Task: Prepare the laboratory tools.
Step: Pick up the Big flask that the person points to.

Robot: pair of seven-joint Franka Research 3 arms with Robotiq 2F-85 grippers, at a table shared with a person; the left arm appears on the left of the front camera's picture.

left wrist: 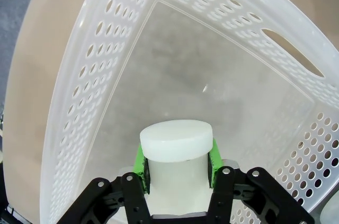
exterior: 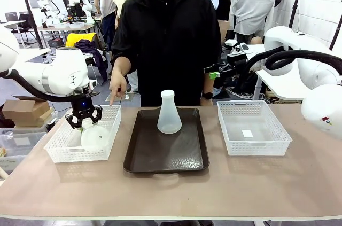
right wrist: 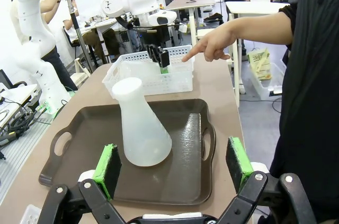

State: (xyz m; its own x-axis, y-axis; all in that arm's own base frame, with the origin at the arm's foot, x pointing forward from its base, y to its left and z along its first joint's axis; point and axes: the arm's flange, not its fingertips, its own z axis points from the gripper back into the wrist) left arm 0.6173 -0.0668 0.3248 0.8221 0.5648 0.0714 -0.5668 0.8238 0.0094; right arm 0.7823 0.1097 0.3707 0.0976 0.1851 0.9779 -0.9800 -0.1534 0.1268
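One translucent white flask [exterior: 169, 113] stands upright on the dark brown tray [exterior: 165, 156]; the right wrist view shows this flask [right wrist: 142, 128] beyond my open right gripper [right wrist: 174, 161], which holds nothing. My right gripper [exterior: 214, 72] hangs in the air beside the person's waist, aimed across the table. A second flask [exterior: 95, 136] is inside the left white basket [exterior: 80, 154], tilted so that its round base faces me. My left gripper [exterior: 83, 121] is shut on its neck. In the left wrist view the green pads [left wrist: 140, 163] clamp the flask's neck [left wrist: 176, 140] just under the rim.
A person stands at the far side, one hand [exterior: 116, 90] pointing a finger at the left basket's far corner. Another white basket [exterior: 255, 141] with a small label on its floor stands right of the tray. Bare tabletop runs along the front edge.
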